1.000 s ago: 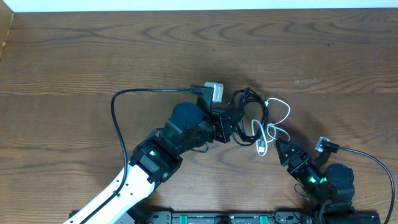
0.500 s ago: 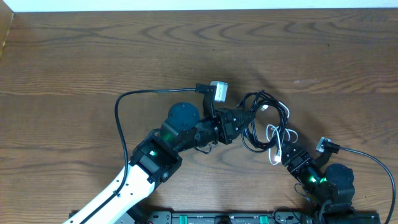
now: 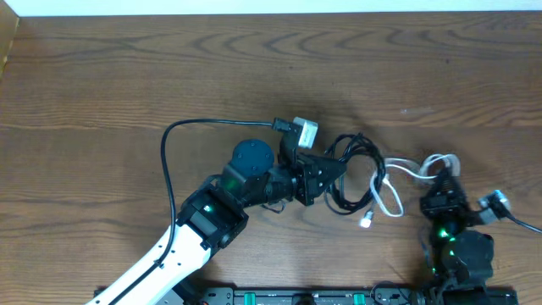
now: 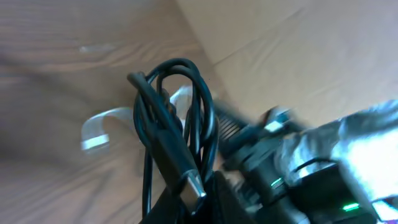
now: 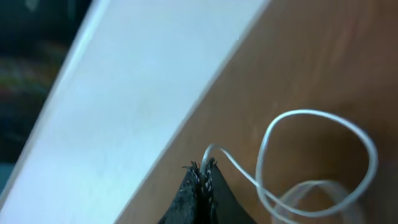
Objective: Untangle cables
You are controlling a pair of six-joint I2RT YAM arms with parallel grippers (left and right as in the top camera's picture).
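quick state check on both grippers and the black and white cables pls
left gripper: shut on the thin black cables
right gripper: shut on the thin white cable
thin black cables: bunched in loops, held up by the left gripper
thin white cable: drawn out to the right of the black loops, one plug end loose; cannot tell if it is fully free of them
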